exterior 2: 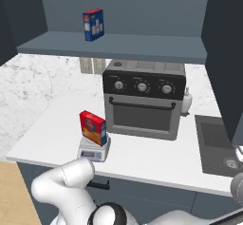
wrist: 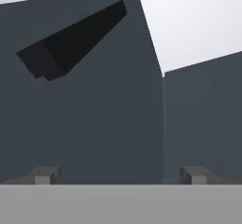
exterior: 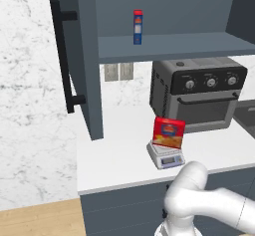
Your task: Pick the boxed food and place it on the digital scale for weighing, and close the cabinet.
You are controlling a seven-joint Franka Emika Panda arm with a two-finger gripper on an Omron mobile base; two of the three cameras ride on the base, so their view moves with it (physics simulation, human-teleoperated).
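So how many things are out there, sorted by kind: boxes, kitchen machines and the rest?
Boxes: 2, the red box on the scale and the slim box on the cabinet shelf.
Machines: 2, the scale and the toaster oven.
Bottles: 1, a small bottle beside the oven.
Total: 5

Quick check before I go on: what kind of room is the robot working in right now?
A kitchen, rendered. A toaster oven stands on a white counter, an open wall cabinet hangs above it, and a sink is set in at the right.
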